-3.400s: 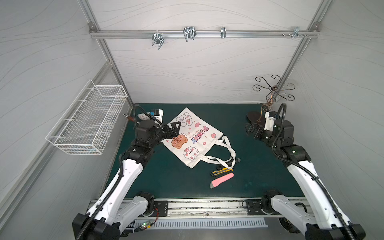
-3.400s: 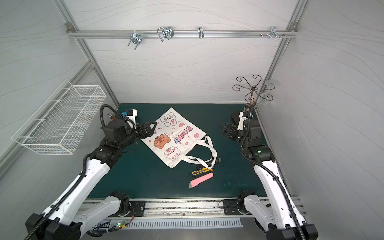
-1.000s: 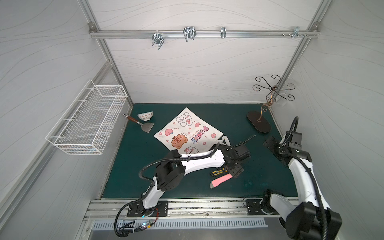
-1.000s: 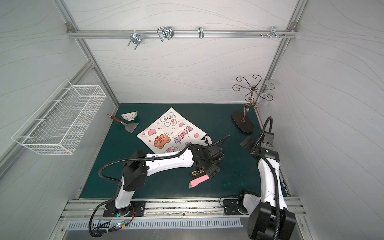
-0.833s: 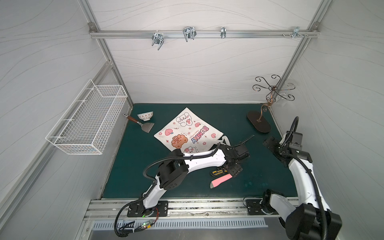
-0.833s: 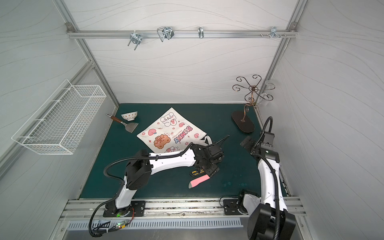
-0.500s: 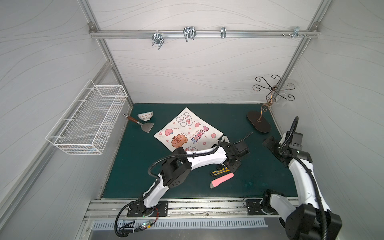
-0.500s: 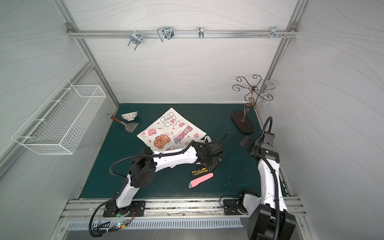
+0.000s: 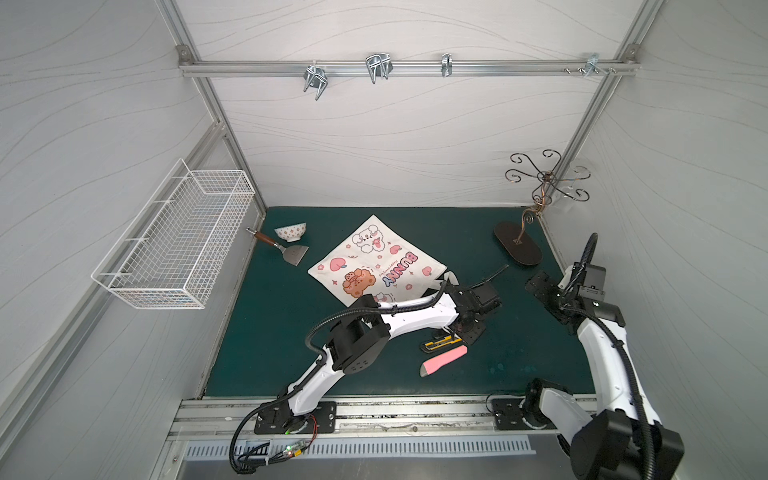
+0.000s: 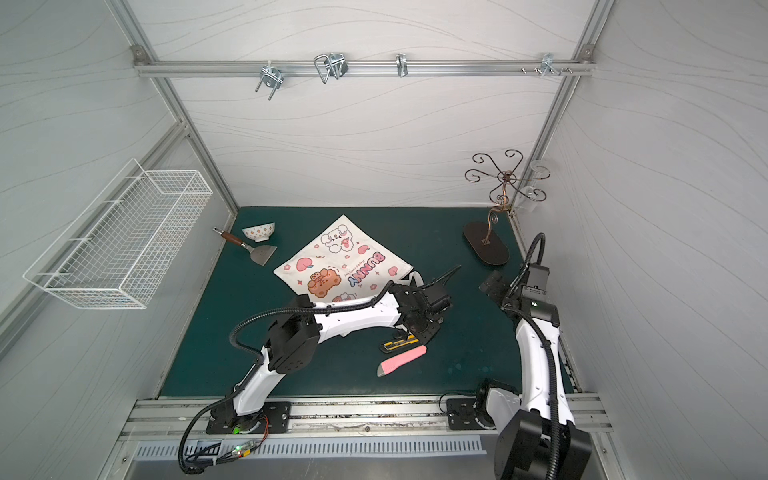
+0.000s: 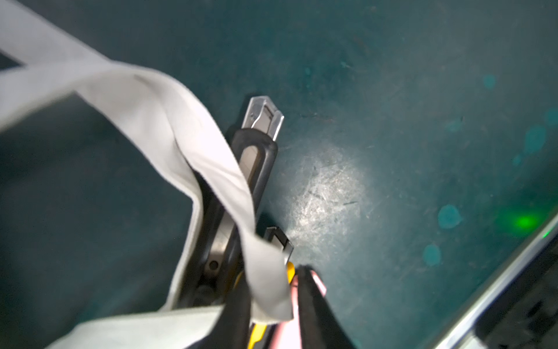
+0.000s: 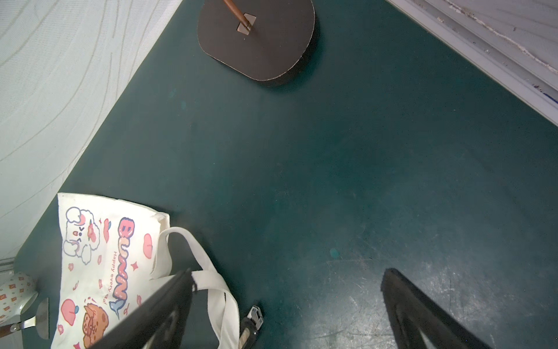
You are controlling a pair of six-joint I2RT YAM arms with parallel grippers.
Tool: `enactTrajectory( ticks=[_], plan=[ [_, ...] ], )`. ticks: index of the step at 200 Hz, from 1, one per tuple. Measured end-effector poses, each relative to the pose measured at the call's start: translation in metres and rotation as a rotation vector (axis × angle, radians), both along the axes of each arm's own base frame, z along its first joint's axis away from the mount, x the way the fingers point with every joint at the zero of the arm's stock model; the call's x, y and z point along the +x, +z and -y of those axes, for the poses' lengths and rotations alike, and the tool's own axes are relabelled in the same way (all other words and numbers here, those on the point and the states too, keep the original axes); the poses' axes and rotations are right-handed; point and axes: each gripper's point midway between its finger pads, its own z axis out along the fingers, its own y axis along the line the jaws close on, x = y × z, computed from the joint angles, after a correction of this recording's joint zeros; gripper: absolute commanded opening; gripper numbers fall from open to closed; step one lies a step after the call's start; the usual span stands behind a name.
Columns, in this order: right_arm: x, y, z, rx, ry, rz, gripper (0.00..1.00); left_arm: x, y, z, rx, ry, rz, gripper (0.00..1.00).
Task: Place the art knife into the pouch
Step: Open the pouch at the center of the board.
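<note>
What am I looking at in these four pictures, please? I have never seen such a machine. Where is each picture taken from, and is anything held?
It is a robot with two white arms, the left arm and the right arm, each ending in a pincer. Two pictures look down on the whole scene; the other two come from cameras on the wrists. On the green mat lie the pouch, a black-and-yellow knife, a pink knife, a bowl, a scraper and a metal stand. The left pincer has the pouch's white strap between its jaws; whether it grips yet is unclear. The right pincer is open and empty.
</note>
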Motion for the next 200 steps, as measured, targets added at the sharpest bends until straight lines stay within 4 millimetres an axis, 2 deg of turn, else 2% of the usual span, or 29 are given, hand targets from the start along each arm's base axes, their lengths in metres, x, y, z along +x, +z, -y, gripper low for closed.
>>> enactTrajectory(
  ticks=[18,46,97,133,148,162,180,200],
  plan=[
    [0.000,0.000,-0.001,0.003,0.003,0.002,0.99,0.000,0.000,0.000,0.002,0.000,-0.001,0.05],
    [0.000,0.001,-0.002,0.007,0.008,0.005,0.99,0.000,0.000,-0.001,0.006,-0.008,0.006,0.00],
    [0.000,0.003,-0.004,0.004,0.029,0.014,0.99,0.005,-0.003,-0.004,0.033,-0.008,0.032,0.00],
    [0.001,0.004,-0.012,0.008,0.068,0.022,0.99,0.010,0.000,-0.017,0.094,-0.029,0.076,0.00],
    [0.001,0.005,-0.020,0.008,0.104,0.027,0.99,0.013,0.018,-0.025,0.100,-0.041,0.105,0.00],
    [0.000,0.004,-0.030,0.006,0.144,0.021,0.99,0.014,0.048,-0.031,0.073,-0.046,0.131,0.00],
    [-0.002,0.002,-0.042,0.015,0.196,-0.003,0.99,0.019,0.104,-0.042,0.007,-0.033,0.173,0.00],
    [-0.004,-0.001,-0.060,0.031,0.264,-0.037,0.99,0.034,0.171,-0.060,-0.089,0.014,0.251,0.00]
  ],
)
